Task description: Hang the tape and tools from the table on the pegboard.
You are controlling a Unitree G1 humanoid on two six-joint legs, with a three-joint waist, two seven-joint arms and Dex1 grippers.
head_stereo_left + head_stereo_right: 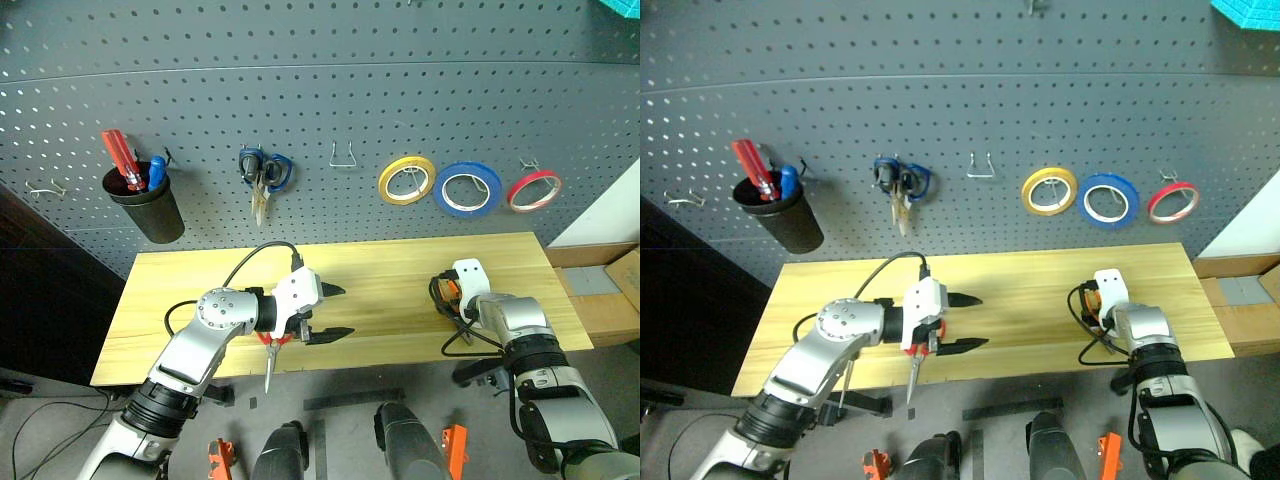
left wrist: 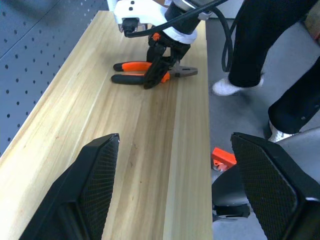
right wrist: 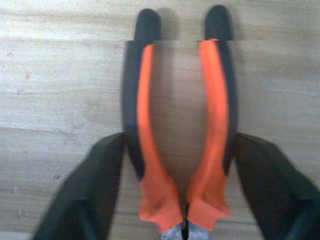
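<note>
— Right gripper (image 3: 182,165) sits low over the pliers (image 3: 182,125) on the table (image 1: 400,270), a finger (image 3: 85,200) flanking each handle; whether they pinch yet, I cannot tell.
— Which way do the pliers lie?
— Flat, long axis across the planks: handles toward the pegboard (image 1: 330,90), nose toward the table's near edge.
— And the left gripper (image 1: 330,312)?
— Spread wide, holding nothing, above the red-handled scissors (image 1: 272,352).

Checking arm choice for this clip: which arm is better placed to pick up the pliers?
Right. The right gripper already straddles the pliers on the table, a finger on either side of the handles. The left gripper hangs open near the table's middle, well apart from them.
</note>
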